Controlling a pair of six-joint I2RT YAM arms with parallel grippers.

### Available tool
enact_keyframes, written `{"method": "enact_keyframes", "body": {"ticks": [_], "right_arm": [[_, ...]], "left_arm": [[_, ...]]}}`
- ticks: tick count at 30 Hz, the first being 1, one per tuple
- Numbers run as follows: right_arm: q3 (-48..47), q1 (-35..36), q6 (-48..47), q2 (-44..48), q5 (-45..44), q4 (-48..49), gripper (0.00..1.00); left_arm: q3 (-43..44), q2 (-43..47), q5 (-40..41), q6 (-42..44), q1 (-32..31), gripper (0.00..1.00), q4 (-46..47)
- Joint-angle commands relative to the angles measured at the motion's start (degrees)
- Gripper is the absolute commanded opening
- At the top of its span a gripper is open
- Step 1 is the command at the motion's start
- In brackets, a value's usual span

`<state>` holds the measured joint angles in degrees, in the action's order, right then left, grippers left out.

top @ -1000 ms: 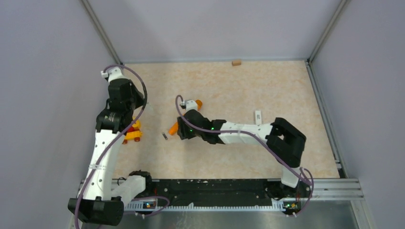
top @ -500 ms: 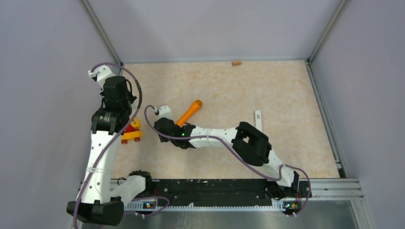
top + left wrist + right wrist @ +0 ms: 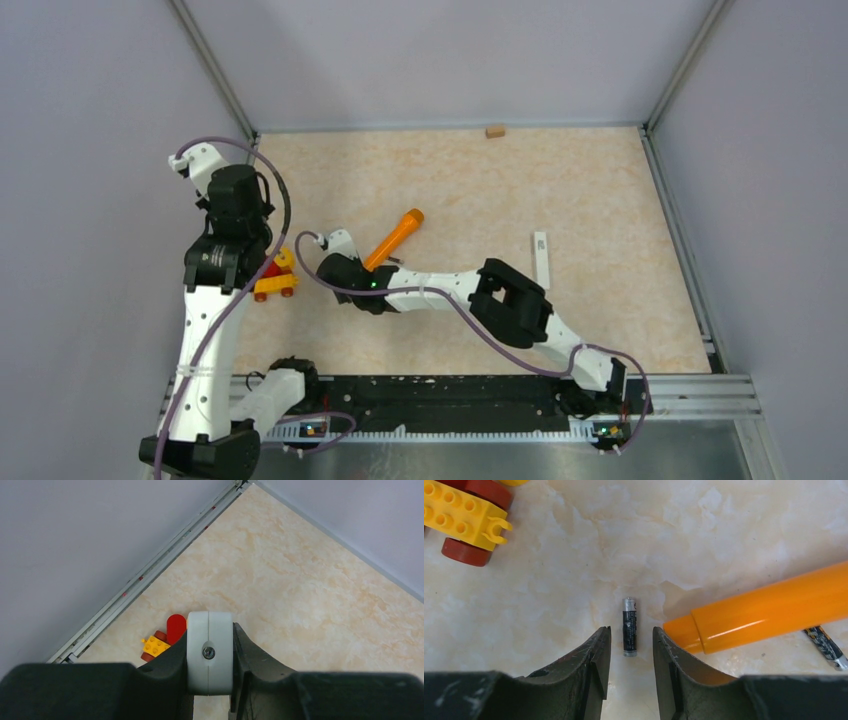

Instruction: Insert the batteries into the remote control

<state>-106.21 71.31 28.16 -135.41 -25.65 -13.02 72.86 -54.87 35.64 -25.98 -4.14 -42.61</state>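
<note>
Clearly the work was at the pick-up step: the right gripper (image 3: 630, 636) hung low over the table (image 3: 560, 190) with its jaws apart, one finger on either side of a battery (image 3: 629, 617) that lay flat on the marbled top, its pale cap pointing away from the wrist. From where I stood the jaws had not yet touched it; there was a gap on both sides. An orange tube (image 3: 769, 611) lay just beside the right-hand finger, its narrower end nearly against it, and a second battery (image 3: 825, 648) showed past the tube, partly hidden by it. A yellow toy brick on red wheels (image 3: 460, 514) sat well off to the other side. I saw no other batteries. The left gripper (image 3: 210, 652) was held up high near the left wall, and its fingers were clamped on a white rounded piece (image 3: 210, 627) with a screw in its face. I could not tell whether that was the remote control or only part of it. A thin white strip (image 3: 540, 256) lay alone over on the right of the table. To my mind the next move called for the right jaws to close squarely across the battery's middle and lift it straight up without nudging the orange tube, which looked ready to roll. After that the cell would need carrying over to the left arm and turning the correct way round for its slot. So little of the loading looked done.
</note>
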Motion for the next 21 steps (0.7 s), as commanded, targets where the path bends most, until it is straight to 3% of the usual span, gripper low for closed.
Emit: {"method": "enact_keyframes", "body": {"ticks": [1,11,17,21], "right_arm": [[-5.61,0.77,-1.81,-2.54,0.38,0.29,0.38],[-10.17,0.85,-1.64,-7.24,-3.27,-5.20,0.33],[-10.01,1.18,-2.30,-7.16,-5.50,-5.87,0.06],[-5.94,1.64,-2.53,-3.72,-5.74,-1.56,0.00]], "left_arm": [[1.76,0.83,-0.18,0.40,0.36,0.00,1.13],[1.39,1.33,-0.88,0.58,0.45,0.00,0.95],[0.51,1.72,-1.42,0.32,0.45,0.00,1.76],[0.11,1.96,-1.45,0.31,0.52,0.00,2.00]]}}
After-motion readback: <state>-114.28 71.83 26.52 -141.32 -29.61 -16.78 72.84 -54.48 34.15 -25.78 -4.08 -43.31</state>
